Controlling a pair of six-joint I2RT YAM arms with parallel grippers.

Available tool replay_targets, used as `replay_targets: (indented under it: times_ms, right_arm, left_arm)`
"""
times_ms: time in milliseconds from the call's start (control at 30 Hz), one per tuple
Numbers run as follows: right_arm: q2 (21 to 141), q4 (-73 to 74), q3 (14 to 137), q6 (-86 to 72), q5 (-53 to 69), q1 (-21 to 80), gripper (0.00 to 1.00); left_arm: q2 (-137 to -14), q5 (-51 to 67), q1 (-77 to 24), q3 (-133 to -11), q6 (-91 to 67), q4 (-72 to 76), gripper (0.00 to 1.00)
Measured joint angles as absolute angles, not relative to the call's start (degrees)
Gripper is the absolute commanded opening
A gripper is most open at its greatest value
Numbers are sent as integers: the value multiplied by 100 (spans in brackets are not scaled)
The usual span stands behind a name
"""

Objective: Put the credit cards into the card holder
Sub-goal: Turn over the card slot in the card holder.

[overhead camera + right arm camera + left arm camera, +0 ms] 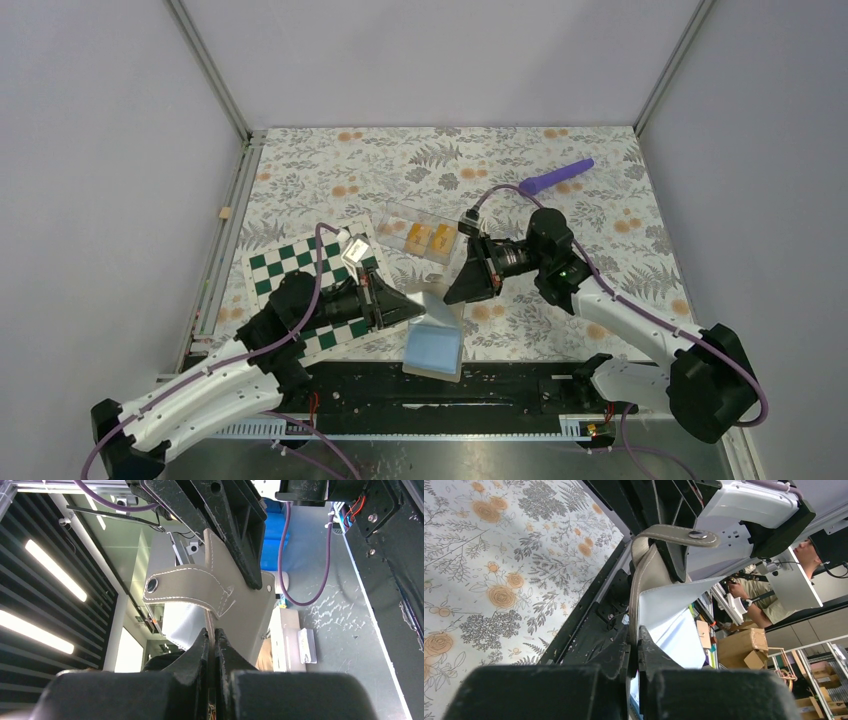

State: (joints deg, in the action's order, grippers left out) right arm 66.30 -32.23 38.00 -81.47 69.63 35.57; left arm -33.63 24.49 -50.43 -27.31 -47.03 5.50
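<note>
The card holder [434, 340], taupe leather with a pale blue inside, hangs open above the table's front edge, held between both grippers. My left gripper [412, 306] is shut on one edge of it; the left wrist view shows the holder [659, 595] and its snap strap rising from the jaws of that gripper [634, 645]. My right gripper [457, 290] is shut on the opposite leaf; the right wrist view shows the holder [245, 600] pinched in that gripper [214, 640]. Two orange-yellow credit cards [430, 238] lie in a clear tray [398, 222] behind the grippers.
A green-and-white chessboard [285, 265] lies at the left under my left arm. A purple rod [556, 177] lies at the back right. The black base rail [520, 385] runs along the front edge.
</note>
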Motion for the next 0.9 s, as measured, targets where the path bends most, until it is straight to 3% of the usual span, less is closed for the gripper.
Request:
replay_targets:
  times_ms: [233, 433, 633, 900]
  right_arm:
    - [6613, -2397, 4056, -7430, 6761, 3551, 70]
    - [6001, -110, 4539, -5747, 6014, 3457, 96]
    - [5354, 1376, 4735, -4493, 5190, 3369, 100]
    - [5662, 2530, 4963, -3548, 4786, 3435, 100]
  left_arm:
    - [-3336, 2169, -5046, -3105, -4678, -130, 0]
    - [-3625, 1822, -5043, -3627, -4639, -899, 0]
    - [-3946, 1743, -5043, -3935, -4628, -1372, 0]
    - [-4399, 2392, -5039, -4095, -4644, -1153, 0]
